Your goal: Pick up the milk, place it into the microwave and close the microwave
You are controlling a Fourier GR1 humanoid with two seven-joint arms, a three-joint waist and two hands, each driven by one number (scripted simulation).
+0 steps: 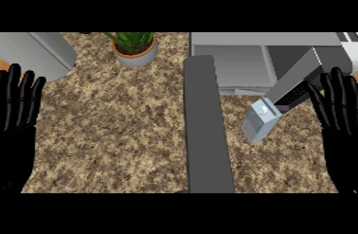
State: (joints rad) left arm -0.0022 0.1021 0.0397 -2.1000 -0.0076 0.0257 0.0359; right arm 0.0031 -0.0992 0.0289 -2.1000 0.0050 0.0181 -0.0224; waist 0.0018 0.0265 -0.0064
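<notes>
A pale blue-grey milk carton (260, 119) stands on the speckled counter (119, 133), just in front of the microwave (280, 58) at the upper right. The microwave's door (206, 129) is swung wide open and juts toward me as a long grey slab down the middle of the view. Its light grey cavity (234, 67) shows behind the door. My left hand (17, 119) rests open at the left edge, fingers up. My right hand (339, 114) rests open at the right edge, fingers up, a little right of the carton and apart from it.
A potted green plant (135, 48) in a grey pot with an orange rim stands at the back centre-left. A grey rounded object (35, 50) fills the upper left corner. The open door splits the counter into left and right parts.
</notes>
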